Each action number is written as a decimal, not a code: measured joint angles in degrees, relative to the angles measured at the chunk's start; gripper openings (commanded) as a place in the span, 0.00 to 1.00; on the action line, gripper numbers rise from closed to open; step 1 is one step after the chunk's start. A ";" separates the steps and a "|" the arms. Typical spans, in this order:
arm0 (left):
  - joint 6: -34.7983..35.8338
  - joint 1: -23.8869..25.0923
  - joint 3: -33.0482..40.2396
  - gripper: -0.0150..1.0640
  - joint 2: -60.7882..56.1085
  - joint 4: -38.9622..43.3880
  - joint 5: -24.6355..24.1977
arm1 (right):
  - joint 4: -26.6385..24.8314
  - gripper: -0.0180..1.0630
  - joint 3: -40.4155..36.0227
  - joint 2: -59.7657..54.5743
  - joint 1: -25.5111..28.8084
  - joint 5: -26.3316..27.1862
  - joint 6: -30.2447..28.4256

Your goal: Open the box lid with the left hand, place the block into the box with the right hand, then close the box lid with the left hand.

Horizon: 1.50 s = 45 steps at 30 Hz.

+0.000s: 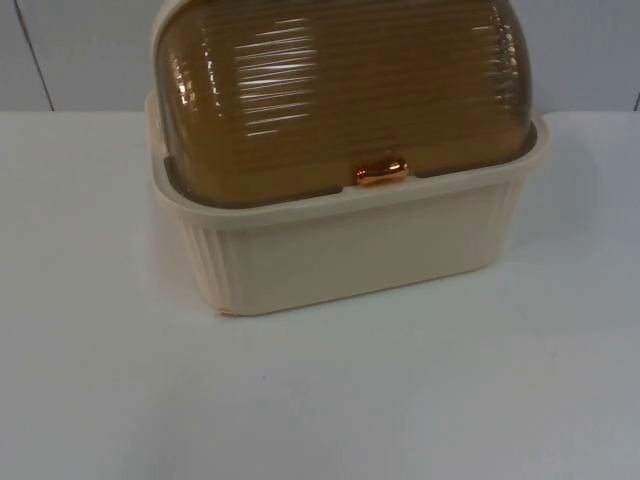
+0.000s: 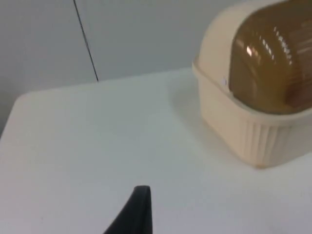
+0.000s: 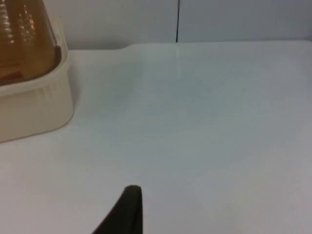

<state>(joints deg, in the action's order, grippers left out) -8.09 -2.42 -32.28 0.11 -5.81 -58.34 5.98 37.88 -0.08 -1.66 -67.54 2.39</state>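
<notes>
Cream bread box (image 1: 350, 250), amber roll lid (image 1: 340, 90) closed, upper centre of worktop (image 1: 320, 400). Copper handle (image 1: 382, 172) facing forward. Left gripper (image 2: 139, 212): box lying right-ahead; fingers open. Right gripper (image 3: 127, 209) waiting, fingers open.

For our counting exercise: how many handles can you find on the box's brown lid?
1. A single copper-coloured handle sits at the middle of the brown lid's front edge, just above the cream box rim. The lid's back is hidden, so another there cannot be excluded.

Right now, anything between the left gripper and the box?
Nothing: in the left wrist view, only bare white table lies between the left gripper and the cream box, whose brown lid is shut.
</notes>
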 measured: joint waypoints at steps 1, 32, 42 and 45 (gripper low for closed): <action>0.00 0.00 1.02 0.98 0.00 0.00 0.00 | 0.00 0.98 -1.00 0.00 0.00 0.16 0.00; 2.48 0.00 3.69 0.98 0.00 2.09 -3.31 | -2.89 0.98 -8.38 -0.03 0.00 5.05 -0.69; 2.37 0.00 3.69 0.98 0.00 2.82 -3.31 | -2.89 0.98 -8.38 -0.03 0.00 5.05 -0.56; 2.37 0.00 3.69 0.98 0.00 3.46 -3.31 | -2.89 0.98 -8.38 -0.03 0.00 5.05 -0.45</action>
<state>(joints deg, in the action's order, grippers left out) -5.72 -2.42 -28.59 0.11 -2.34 -61.65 3.09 29.50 -0.10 -1.66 -62.49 1.93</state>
